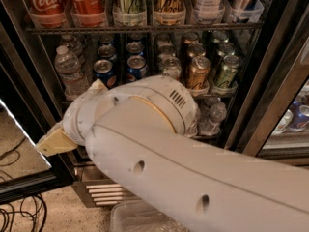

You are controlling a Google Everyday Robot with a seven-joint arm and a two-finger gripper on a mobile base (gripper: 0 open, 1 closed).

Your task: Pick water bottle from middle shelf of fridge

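The water bottle [70, 73], clear and ribbed with a white cap, stands at the left end of the middle shelf [212, 92] of the fridge [270, 86]. A second similar bottle stands behind it. Blue Pepsi cans [103, 71], a gold can [198, 72] and a green can [226, 70] line the shelf. My white arm [159, 144] crosses the picture and covers the shelf's front rail at the middle. The gripper [54, 142] shows only as two tan end pieces, one by the water bottle's base and one at the lower left, below and left of the water bottle, in front of the fridge's frame.
Big red Coca-Cola cans [46, 1] and tall cans sit on the rack above. Small bottles [213, 118] stand on the lower shelf. The slatted grille [104, 192] is below. The open glass door edge [24, 129] is at left, and cables [19, 216] lie on the floor.
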